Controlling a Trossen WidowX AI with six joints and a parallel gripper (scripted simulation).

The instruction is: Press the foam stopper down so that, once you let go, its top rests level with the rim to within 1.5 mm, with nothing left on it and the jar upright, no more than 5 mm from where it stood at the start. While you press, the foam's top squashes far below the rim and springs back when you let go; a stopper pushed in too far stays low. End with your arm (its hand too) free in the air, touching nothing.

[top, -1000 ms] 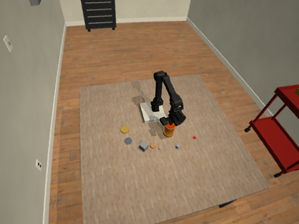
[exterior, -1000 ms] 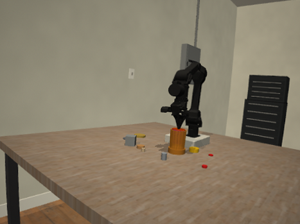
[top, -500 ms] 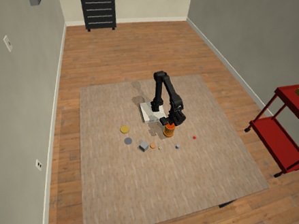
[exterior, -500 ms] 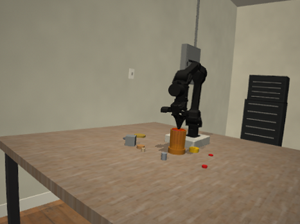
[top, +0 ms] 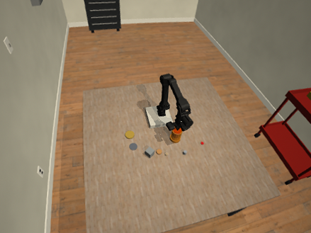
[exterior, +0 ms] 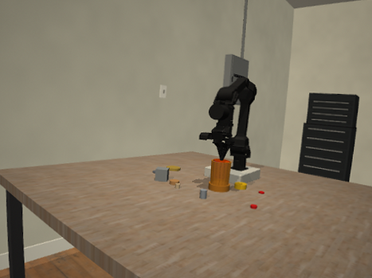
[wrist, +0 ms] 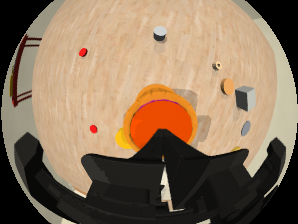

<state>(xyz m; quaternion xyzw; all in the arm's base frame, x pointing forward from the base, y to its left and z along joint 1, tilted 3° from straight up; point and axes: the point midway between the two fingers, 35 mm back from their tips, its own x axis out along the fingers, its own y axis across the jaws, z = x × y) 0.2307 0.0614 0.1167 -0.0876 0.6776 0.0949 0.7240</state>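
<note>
Fingers pinched fully together, nothing between them, and the gripper (exterior: pixel 223 155) points its tip straight down onto the foam stopper (exterior: pixel 221 161) in the mouth of the orange jar (exterior: pixel 219 176). The jar stands upright on the wooden table (exterior: pixel 104 226), just in front of the arm's white base plate (exterior: pixel 253 174). From the wrist view the stopper (wrist: pixel 166 121) is a flat red-orange disc ringed by the jar rim.

Tight on one side: a yellow disc (exterior: pixel 240 185) lies just beside the jar, near the base plate. A small grey cylinder (exterior: pixel 203 193) stands near the jar's front. Two red dots (exterior: pixel 254 206) lie further out, apart from it. A grey cube (exterior: pixel 161 174) sits well apart from the jar, with open wood grain beyond toward the table edge.
</note>
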